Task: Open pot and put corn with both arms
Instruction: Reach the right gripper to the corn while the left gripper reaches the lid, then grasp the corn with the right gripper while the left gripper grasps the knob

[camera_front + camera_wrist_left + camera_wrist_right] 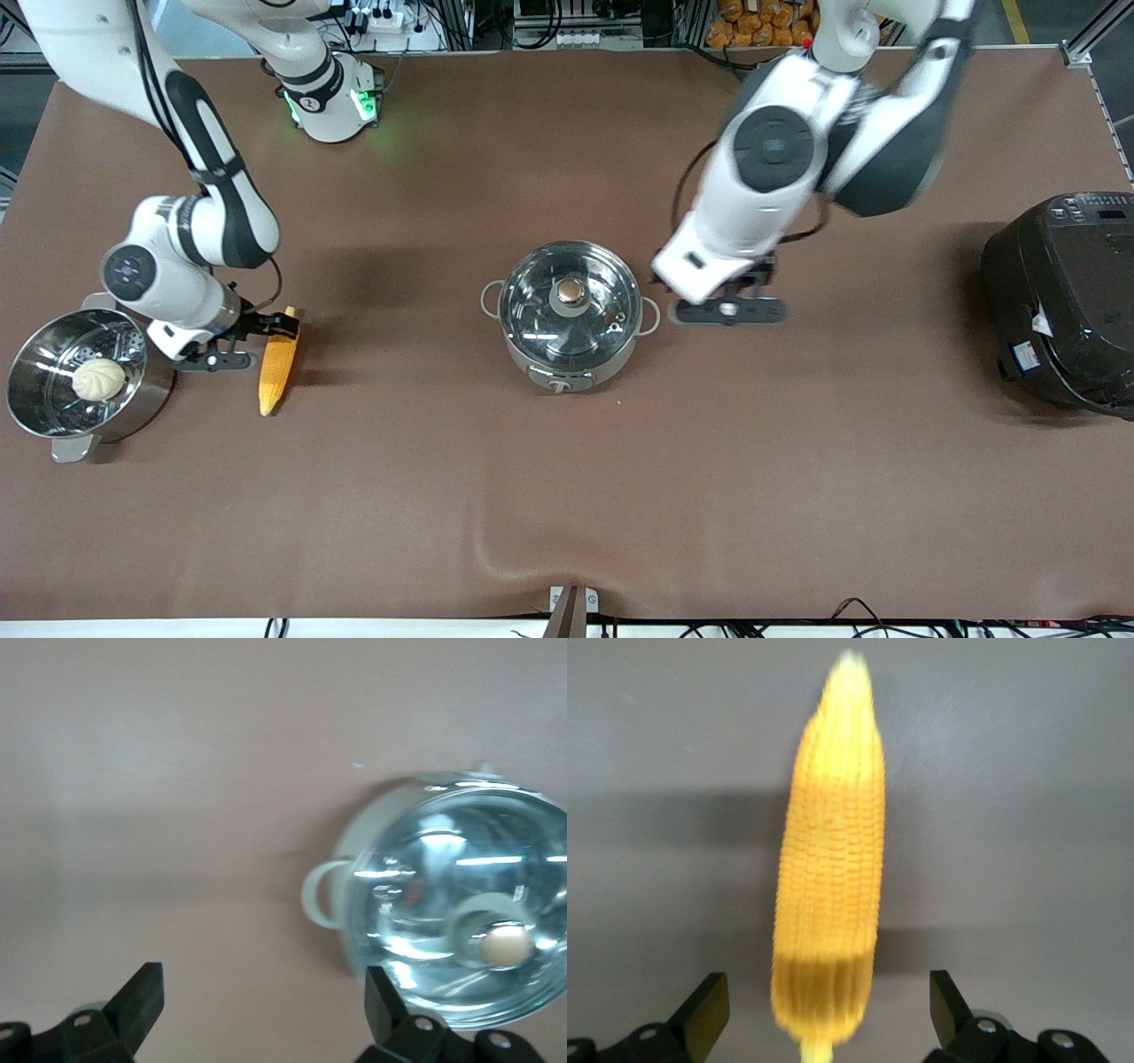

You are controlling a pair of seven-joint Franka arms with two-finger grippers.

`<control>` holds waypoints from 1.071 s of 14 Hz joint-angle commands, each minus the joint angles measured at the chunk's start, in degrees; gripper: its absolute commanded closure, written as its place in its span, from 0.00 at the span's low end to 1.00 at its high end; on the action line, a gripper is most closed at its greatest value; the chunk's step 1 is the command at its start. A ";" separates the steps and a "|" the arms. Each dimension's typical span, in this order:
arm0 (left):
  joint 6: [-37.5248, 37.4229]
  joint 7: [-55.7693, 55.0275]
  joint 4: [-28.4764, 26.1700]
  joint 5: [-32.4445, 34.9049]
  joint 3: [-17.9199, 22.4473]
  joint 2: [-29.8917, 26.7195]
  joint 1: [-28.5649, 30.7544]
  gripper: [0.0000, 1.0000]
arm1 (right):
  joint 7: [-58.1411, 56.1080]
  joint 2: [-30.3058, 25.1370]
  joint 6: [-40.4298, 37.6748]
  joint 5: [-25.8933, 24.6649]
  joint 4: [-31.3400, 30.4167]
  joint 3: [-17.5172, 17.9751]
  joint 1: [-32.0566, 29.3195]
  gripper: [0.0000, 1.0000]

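I'm sitting with the right gripper (pixel 824 1019) low at the stub end of the corn (pixel 278 363), jaws spread wide and empty, and the cob's long axis is running straight out from between them, tip pointing toward the front camera. Meanwhile the left gripper (pixel 728 310) is hovering just beside the pot (pixel 571 315) on the left arm's end of the tabletop, jaws apart too, lid (pixel 461 912) on, so I'm guessing that arm is the one going for the knob (pixel 505 946).
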 commanded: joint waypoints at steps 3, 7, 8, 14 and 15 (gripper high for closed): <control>8.25 -5.87 1.85 -0.60 0.79 5.96 -7.39 0.00 | 0.74 4.14 0.36 5.42 3.17 0.14 0.57 0.16; 14.85 -10.18 1.85 -0.42 0.97 9.83 -11.35 0.00 | 0.31 4.14 -0.95 5.51 5.28 0.05 0.84 0.71; 16.08 -10.27 1.94 -0.42 0.97 10.62 -11.70 0.00 | 0.31 3.97 -2.43 5.51 5.81 0.05 0.84 0.84; 18.99 -10.18 1.85 -0.34 1.05 12.65 -12.14 0.00 | 0.83 -1.56 -24.57 5.51 17.48 1.19 1.80 0.83; 18.99 -10.36 1.77 -0.42 1.05 12.82 -12.15 0.00 | 0.83 -2.53 -26.69 5.51 19.50 1.62 3.02 0.82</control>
